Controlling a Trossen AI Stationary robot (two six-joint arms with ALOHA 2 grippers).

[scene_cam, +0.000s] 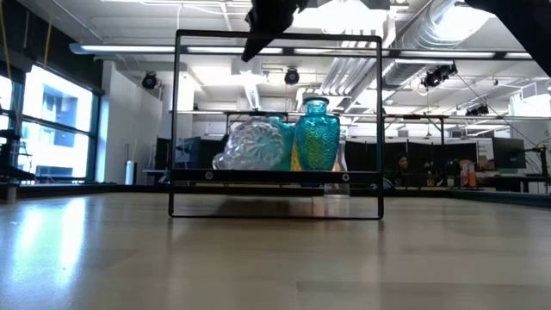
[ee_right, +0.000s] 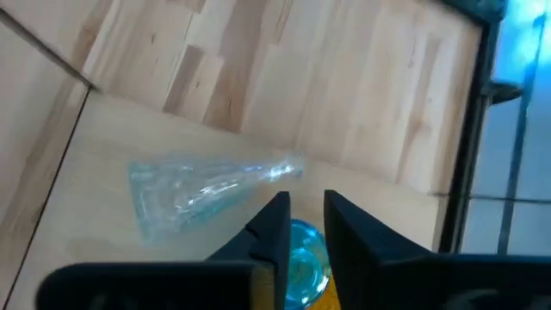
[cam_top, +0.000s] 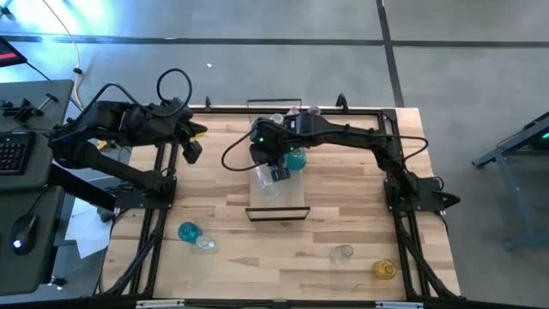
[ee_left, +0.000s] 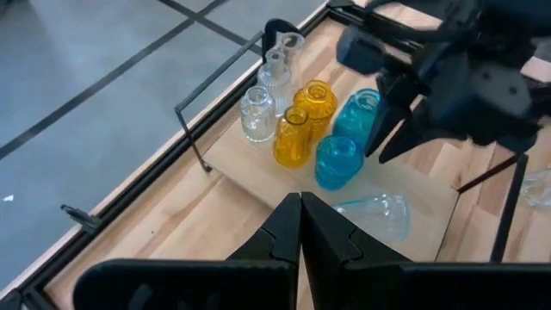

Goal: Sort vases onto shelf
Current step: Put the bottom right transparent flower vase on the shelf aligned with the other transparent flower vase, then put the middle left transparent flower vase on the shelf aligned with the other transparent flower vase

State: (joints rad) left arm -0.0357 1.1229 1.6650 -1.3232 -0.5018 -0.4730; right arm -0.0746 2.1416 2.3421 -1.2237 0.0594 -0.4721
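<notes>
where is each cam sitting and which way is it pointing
High view: overhead, looking straight down; both arms show, right claw above the shelf.
Low view: tabletop height, level across at the shelf; an arm enters from above.
Left wrist view: on the left arm, facing the shelf; its shut claw shows.
Right wrist view: looks down past its claw.
Both wrist views share the lying clear vase.

I'm seeing the wooden tabletop (cam_top: 283, 249) sitting on a grey concrete floor (cam_top: 463, 51). A desk at far left is carrying a black keyboard (cam_top: 10, 153) and a mouse (cam_top: 23, 230), with white papers (cam_top: 86, 232) lying below its edge. Across the room, ceiling ducts (scene_cam: 430, 34) are running overhead and windows (scene_cam: 52, 129) are glowing at left.
</notes>
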